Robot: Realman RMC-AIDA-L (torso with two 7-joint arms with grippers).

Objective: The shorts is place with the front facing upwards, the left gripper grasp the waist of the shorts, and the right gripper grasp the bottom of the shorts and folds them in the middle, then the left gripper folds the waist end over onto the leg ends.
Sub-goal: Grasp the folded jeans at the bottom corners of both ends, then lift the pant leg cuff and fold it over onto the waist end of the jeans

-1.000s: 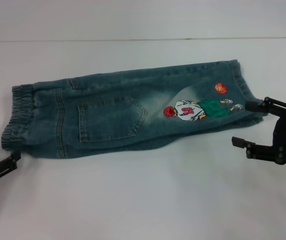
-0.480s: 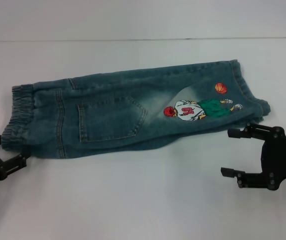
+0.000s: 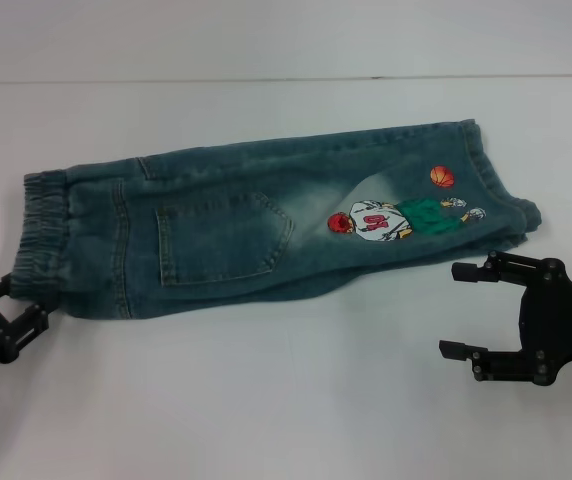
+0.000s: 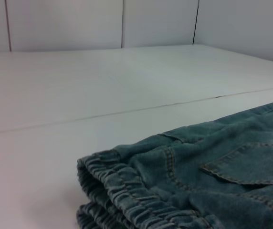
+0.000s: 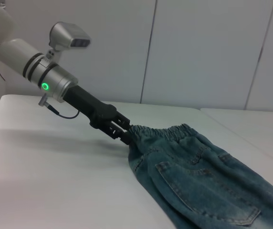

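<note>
Head view — faded denim shorts (image 3: pixel 266 225), patch pocket, basketball-player print.

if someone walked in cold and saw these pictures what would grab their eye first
Probably the shorts, faded blue-green denim folded lengthwise across the white table, with a bright basketball-player print near the leg end on the robot's right. Next, the two black hands: the left hand sits at the ruffled waistband, and the right hand hangs open just off the leg end, holding nothing.
</note>
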